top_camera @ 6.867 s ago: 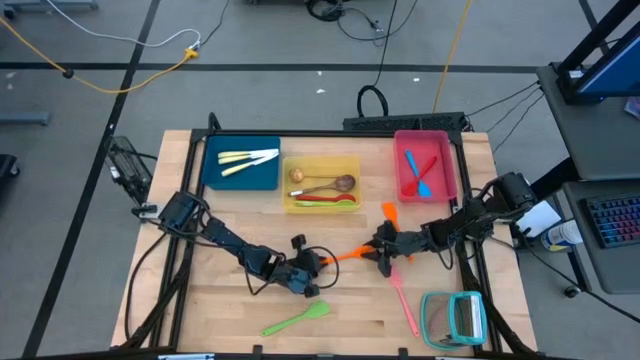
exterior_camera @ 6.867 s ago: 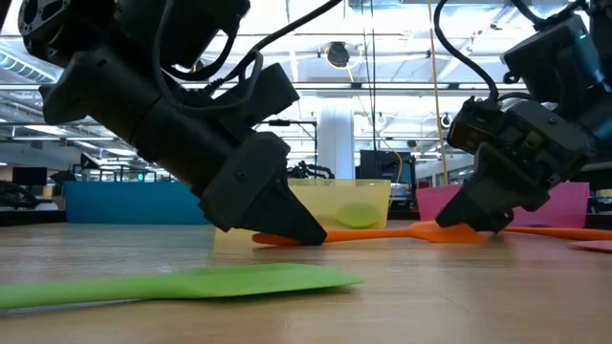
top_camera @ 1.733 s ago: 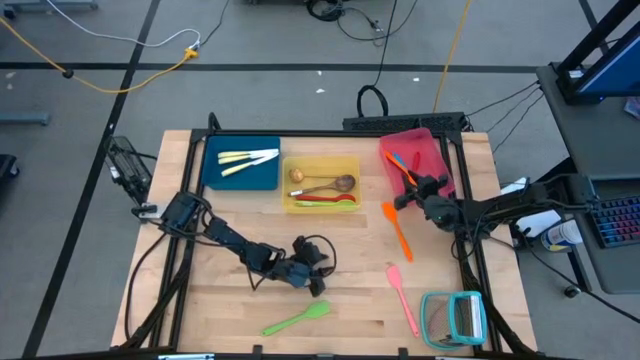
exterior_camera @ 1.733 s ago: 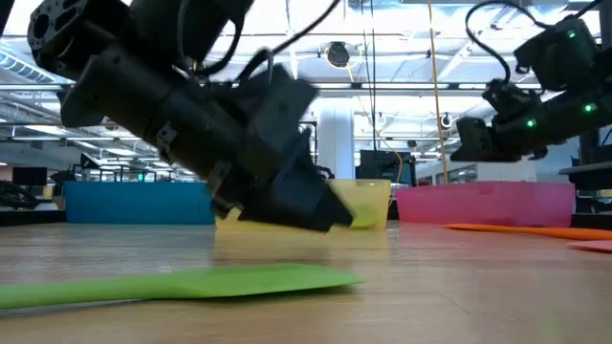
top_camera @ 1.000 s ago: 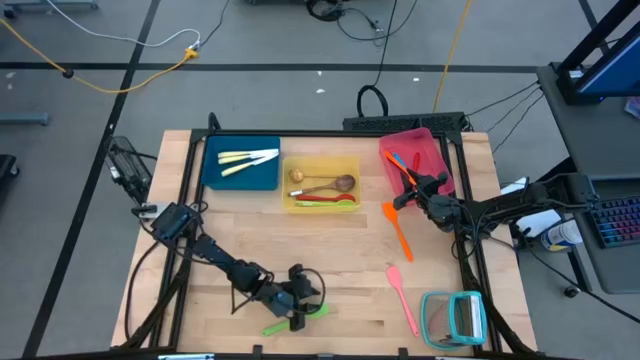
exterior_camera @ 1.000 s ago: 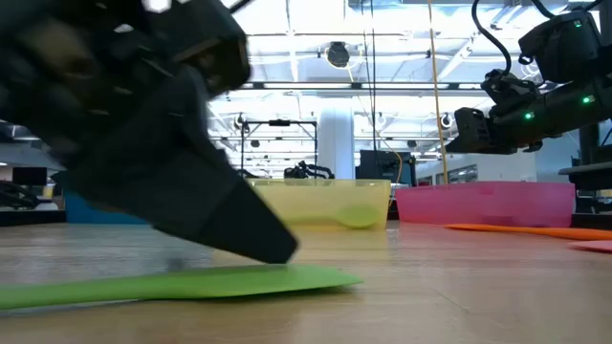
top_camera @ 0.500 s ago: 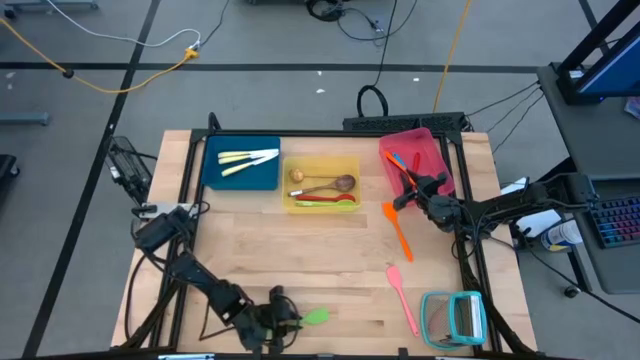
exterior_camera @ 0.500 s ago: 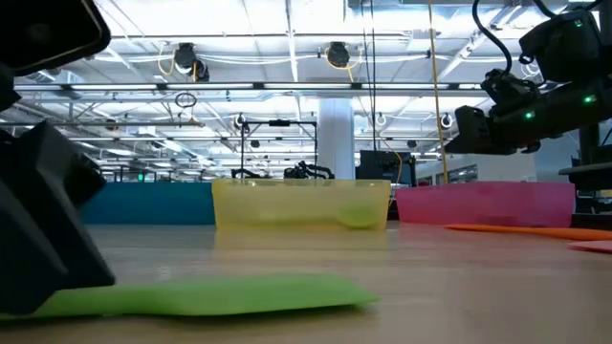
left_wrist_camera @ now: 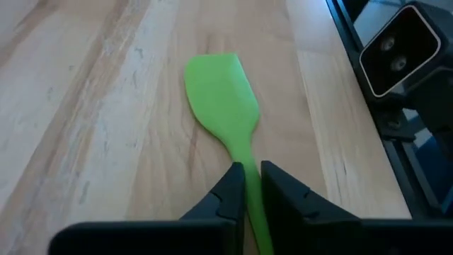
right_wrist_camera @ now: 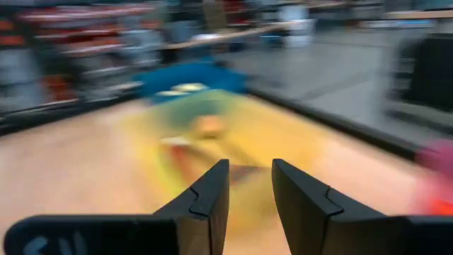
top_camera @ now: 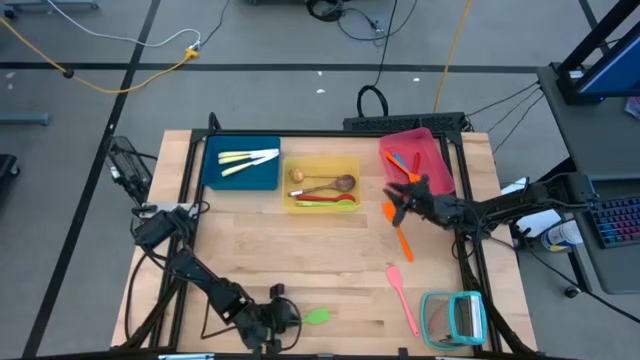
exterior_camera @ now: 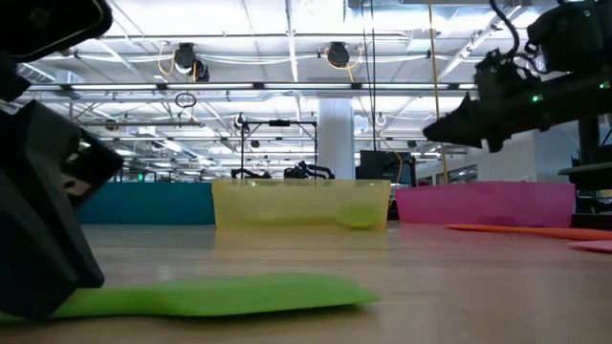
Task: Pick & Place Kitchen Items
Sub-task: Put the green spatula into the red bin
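A green spatula (left_wrist_camera: pixel 219 99) lies flat on the wooden table near its front edge; its blade shows in the high view (top_camera: pixel 316 316) and the low view (exterior_camera: pixel 220 294). My left gripper (left_wrist_camera: pixel 253 180) is low at the front edge, shut on the spatula's handle; in the high view it (top_camera: pixel 285 318) hides the handle. My right gripper (right_wrist_camera: pixel 249 184) hangs open and empty above the table at the right (top_camera: pixel 395 210), beside the pink tray (top_camera: pixel 440 165), over the blade end of an orange spatula (top_camera: pixel 400 238). My left gripper pinches the green spatula's thin handle (left_wrist_camera: pixel 249 166) between its two fingers, a short way behind the blade. The fingers slant down from the table's left and lie roughly along the handle. The spatula lies on the table, its blade flat.
A pink spatula (top_camera: pixel 402 295) lies at the right front, next to a teal rack (top_camera: pixel 455 318). Along the far side stand a blue tray (top_camera: pixel 215 172) with pale cutlery, a yellow tray (top_camera: pixel 290 200) with spoons, and the pink tray with red and blue utensils.
My left gripper has swung toward the table's near left, from an orange spatula near the table's middle to the green spatula's handle. My right gripper has turned to face the table's left, rising from near the table's middle to beside the pink tray.
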`<state>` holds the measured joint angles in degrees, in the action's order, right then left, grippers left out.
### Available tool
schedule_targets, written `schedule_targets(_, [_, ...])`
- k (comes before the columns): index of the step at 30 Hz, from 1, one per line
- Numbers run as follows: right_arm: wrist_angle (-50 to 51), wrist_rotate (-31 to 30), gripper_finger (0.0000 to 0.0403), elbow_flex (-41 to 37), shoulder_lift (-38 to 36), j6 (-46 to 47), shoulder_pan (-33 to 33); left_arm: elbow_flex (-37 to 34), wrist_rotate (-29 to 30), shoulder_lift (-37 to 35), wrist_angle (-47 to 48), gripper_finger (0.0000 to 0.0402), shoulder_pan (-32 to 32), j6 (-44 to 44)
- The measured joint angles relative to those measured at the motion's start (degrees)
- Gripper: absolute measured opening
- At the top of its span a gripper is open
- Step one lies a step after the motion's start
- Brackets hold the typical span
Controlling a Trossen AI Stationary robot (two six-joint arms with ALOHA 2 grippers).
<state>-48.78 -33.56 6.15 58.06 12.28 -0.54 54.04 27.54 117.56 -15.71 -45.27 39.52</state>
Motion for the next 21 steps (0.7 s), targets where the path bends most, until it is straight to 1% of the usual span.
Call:
schedule_targets(2, [-1.7,8.7,0.01,0.0,0.0,-1.0,0.0,0.0,-0.7,0.0,0.8,0.0028,0.8,-1.5])
schedule_targets(4, [-2.7,14.5,0.0098,0.0,0.0,-0.9,0.0,0.1,-0.7,0.0,1.8,0.0025,1.6,-2.4])
schedule_targets(5, [-3.1,16.5,0.0097,0.0,0.0,-0.6,-0.2,0.1,-0.6,0.0,1.9,0.0024,2.0,-2.8])
schedule_targets(9, [-2.4,20.2,0.0092,0.0,0.1,2.2,-2.9,0.0,0.1,0.0,-0.4,0.0021,3.2,-4.3])
schedule_targets(13, [-2.3,27.5,0.0089,0.0,1.7,4.9,-7.8,-0.3,-3.9,0.1,-4.6,0.002,3.4,-5.5])
schedule_targets(14, [-2.9,28.2,0.0088,0.0,2.6,5.4,-9.5,-0.3,-4.7,0.1,-4.5,0.002,3.1,-5.0])
schedule_targets(16, [-5.0,28.4,0.0088,0.1,5.1,6.1,-12.9,-0.3,-4.7,0.2,-3.4,0.002,2.2,-4.4])
schedule_targets(18, [-6.5,26.5,0.0088,1.4,7.8,6.4,-16.2,-0.1,-4.7,0.2,-1.6,0.002,1.3,-4.4])
schedule_targets(21, [-6.7,24.6,0.0088,5.6,12.4,6.1,-19.7,0.1,-3.9,0.1,1.1,0.002,0.6,-3.7])
